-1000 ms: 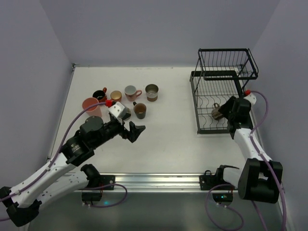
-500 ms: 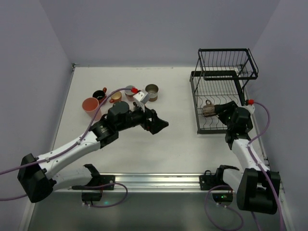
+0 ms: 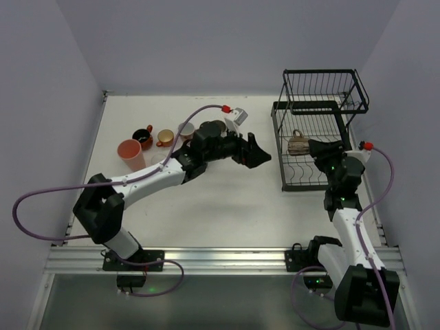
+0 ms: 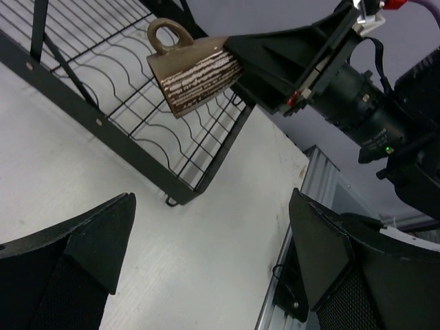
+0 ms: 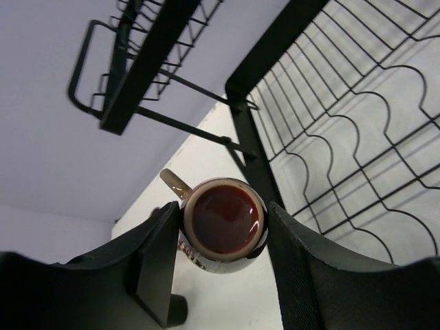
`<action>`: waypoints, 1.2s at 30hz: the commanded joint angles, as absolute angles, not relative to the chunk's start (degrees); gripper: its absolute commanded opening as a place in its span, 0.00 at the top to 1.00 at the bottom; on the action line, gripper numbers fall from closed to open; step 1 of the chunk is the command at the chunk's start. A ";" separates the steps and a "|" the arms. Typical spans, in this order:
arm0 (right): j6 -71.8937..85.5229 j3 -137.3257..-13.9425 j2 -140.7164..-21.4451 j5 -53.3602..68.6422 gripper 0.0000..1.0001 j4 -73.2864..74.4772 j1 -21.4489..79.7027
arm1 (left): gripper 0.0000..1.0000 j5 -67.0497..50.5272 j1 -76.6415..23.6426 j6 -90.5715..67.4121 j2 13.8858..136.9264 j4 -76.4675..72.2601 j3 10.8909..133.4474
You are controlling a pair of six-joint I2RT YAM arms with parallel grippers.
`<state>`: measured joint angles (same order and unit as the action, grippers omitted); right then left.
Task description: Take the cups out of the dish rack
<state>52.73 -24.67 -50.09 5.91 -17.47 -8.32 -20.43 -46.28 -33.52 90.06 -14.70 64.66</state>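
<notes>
My right gripper (image 3: 311, 146) is shut on a brown mug with white streaks (image 3: 297, 143) and holds it above the lower tray of the black wire dish rack (image 3: 282, 148). In the right wrist view the mug (image 5: 223, 221) lies on its side between my fingers, handle pointing up-left. My left gripper (image 3: 260, 152) is open and empty, stretched over the table just left of the rack. Its wrist view shows the held mug (image 4: 194, 69) and the rack's tray (image 4: 137, 130) ahead. A salmon cup (image 3: 129, 152), a dark cup (image 3: 142, 136), an orange cup (image 3: 165, 137) and a pink cup (image 3: 185, 128) stand at the left.
The rack's upper basket (image 3: 323, 89) stands behind and above the tray. My left arm (image 3: 172, 175) crosses the table's middle and hides part of the cup group. The aluminium rail (image 3: 206, 258) runs along the near edge.
My left arm has swung right from the cup group to just beside the rack, gripper open. My right gripper has lifted the brown mug and carried it toward the rack's left side.
</notes>
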 commanded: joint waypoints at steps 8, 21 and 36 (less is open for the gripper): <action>61.26 -22.06 -43.51 16.52 0.70 -27.24 -8.61 | 0.03 -28.54 -45.53 -37.96 102.46 -21.79 78.83; 65.39 -20.57 -44.30 20.74 0.71 -31.99 -8.61 | 0.18 -34.10 -45.44 -45.78 107.14 -24.61 80.24; 67.41 -19.51 -48.16 21.54 0.70 -36.47 -3.08 | 0.57 -34.73 -47.29 -54.23 110.57 -37.53 78.76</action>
<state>66.06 -19.97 -47.99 19.27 -31.77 -6.11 -34.74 -46.26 -51.90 111.66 -29.54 78.50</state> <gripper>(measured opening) 0.526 0.451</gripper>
